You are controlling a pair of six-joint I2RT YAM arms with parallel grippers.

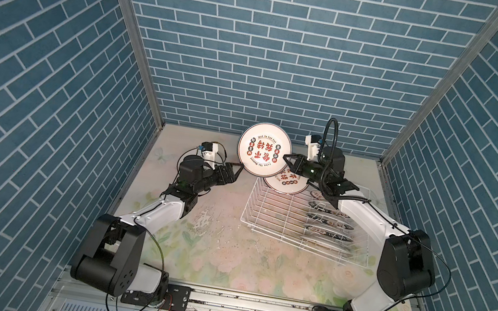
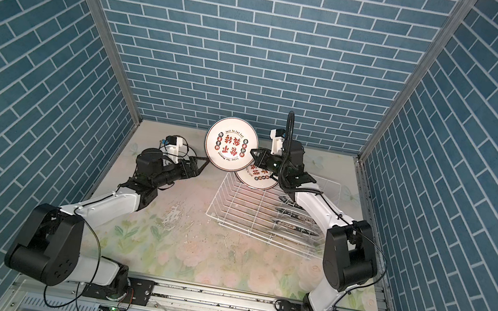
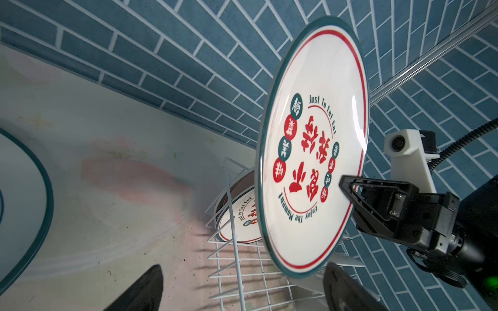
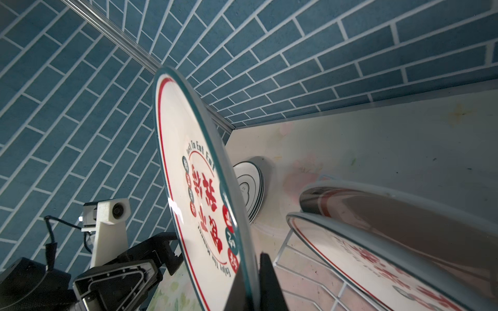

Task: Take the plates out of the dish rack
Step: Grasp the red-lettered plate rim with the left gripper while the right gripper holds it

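Right hand pinches a seemingly slick, brittle ceramic plate by its rim; left hand, spread wide, hovers beside it.

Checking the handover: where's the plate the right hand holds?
In both top views the plate hangs near the back wall, above the far left corner of the dish rack, between the right hand gripping its rim and the open left hand.
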